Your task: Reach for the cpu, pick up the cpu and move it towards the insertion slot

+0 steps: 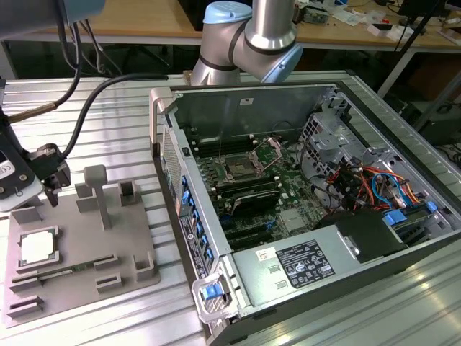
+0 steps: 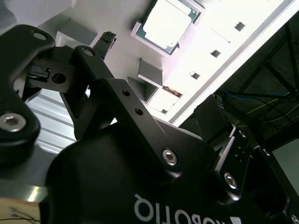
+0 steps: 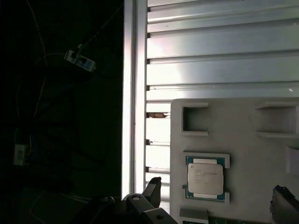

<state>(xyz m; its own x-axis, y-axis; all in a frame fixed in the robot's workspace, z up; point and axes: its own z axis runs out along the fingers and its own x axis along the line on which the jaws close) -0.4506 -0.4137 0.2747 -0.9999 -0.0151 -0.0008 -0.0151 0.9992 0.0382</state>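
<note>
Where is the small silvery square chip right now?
The small silvery square chip lies in a framed pocket on the grey holder plate, at the exterior view's left, outside the open computer case.

— Set on what?
— On a ribbed aluminium table (image 1: 108,101); spread from seven o'clock round to four o'clock in the exterior view; glaring bright at five o'clock.
— And behind?
— Backed by a wooden workbench (image 1: 144,18) at eleven o'clock; joined by a cluttered second bench (image 1: 346,25) at one o'clock; dark underneath both.
— Past the table's edge?
— In the first wrist view, bounded by a pale edge rail (image 3: 133,93); beyond that, dark floor (image 3: 60,140) with a small white corded box (image 3: 80,59) lying on it; slats lit near white.
</note>
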